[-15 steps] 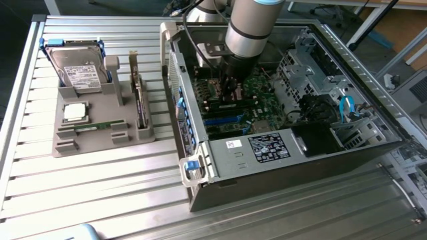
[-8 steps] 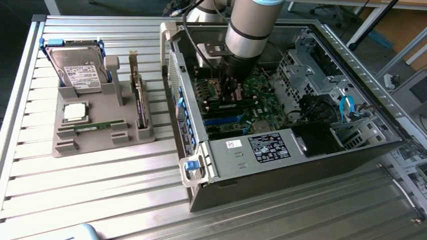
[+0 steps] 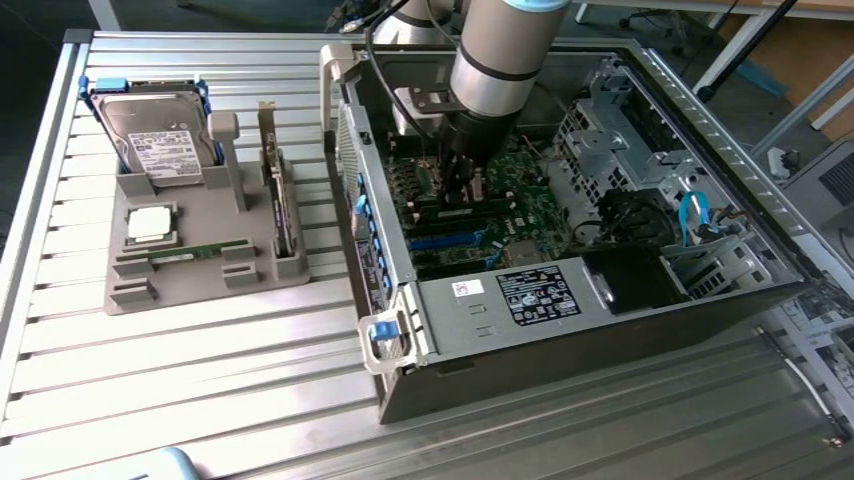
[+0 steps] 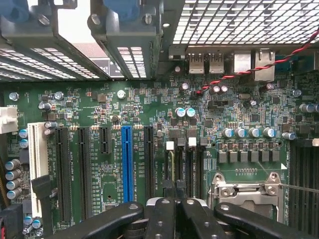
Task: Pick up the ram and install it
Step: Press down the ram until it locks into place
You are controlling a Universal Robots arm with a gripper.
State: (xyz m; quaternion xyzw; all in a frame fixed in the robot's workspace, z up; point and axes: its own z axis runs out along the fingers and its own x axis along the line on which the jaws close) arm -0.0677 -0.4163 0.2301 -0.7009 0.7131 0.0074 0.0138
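Note:
The ram (image 3: pixel 200 250), a thin green stick, lies in a slot near the front of the grey holder (image 3: pixel 187 290), on the exterior view's left. My gripper (image 3: pixel 461 195) is far from it, reaching down inside the open computer case (image 3: pixel 561 300) above the green motherboard (image 4: pixel 99 107). In the wrist view the gripper (image 4: pixel 174 193) hangs over the black memory slots (image 4: pixel 172 167) with white clips, beside the CPU socket (image 4: pixel 244 191). Its fingers (image 4: pixel 162 216) are pressed together, and I see nothing between them.
The holder also carries a hard drive (image 3: pixel 160 140), a square silver CPU (image 3: pixel 150 225) and an upright expansion card (image 3: pixel 280 205). Inside the case are drive cages (image 3: pixel 627 130), blue cables (image 3: pixel 694 215) and a red-black wire (image 4: pixel 249 69). The case's side wall (image 3: pixel 374 250) stands between the holder and the motherboard.

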